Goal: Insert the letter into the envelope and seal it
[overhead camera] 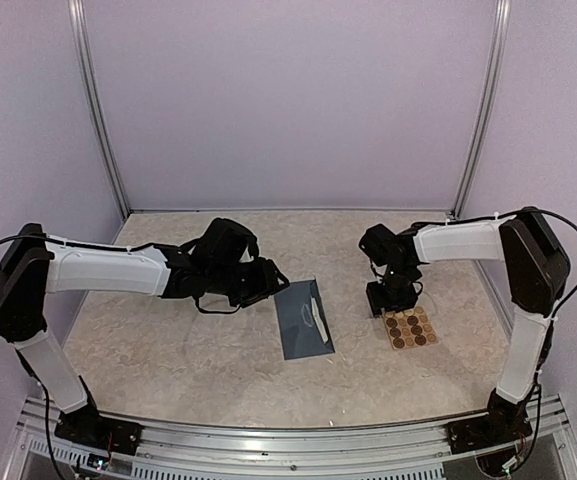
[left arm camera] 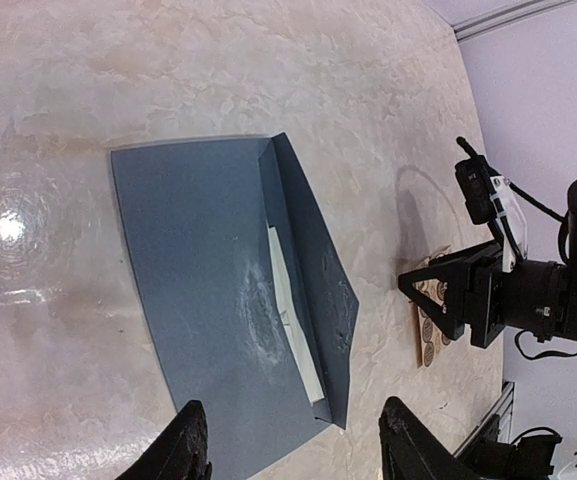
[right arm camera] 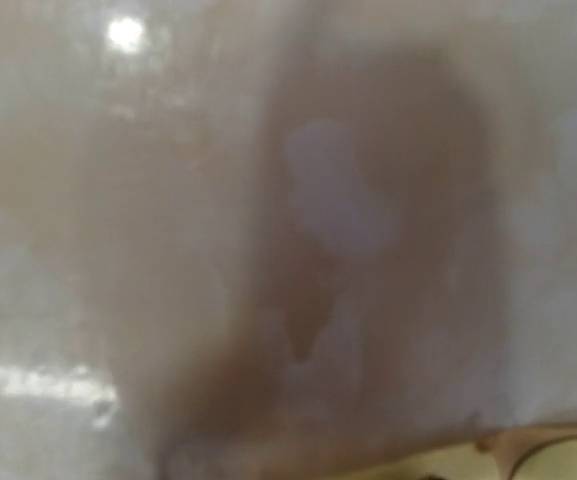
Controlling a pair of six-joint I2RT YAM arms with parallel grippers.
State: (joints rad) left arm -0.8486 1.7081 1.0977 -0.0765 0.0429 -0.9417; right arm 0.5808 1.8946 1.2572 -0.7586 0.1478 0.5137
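Note:
The slate-blue envelope (overhead camera: 303, 320) lies flat in the middle of the table. In the left wrist view the envelope (left arm camera: 198, 290) has its triangular flap (left arm camera: 318, 265) half folded over, and a white strip of the letter (left arm camera: 290, 305) shows at the mouth beneath it. My left gripper (overhead camera: 273, 283) hovers just left of the envelope's far corner. It is open, its fingertips (left arm camera: 190, 445) apart by the envelope's far end, holding nothing. My right gripper (overhead camera: 390, 302) points down at the far edge of the sticker sheet. Its fingers do not show in the blurred right wrist view.
A tan sheet of round brown stickers (overhead camera: 411, 327) lies right of the envelope, and its edge (right arm camera: 538, 462) shows at the bottom of the right wrist view. Lilac walls with metal posts (overhead camera: 98, 110) close in the marbled table (overhead camera: 168, 350).

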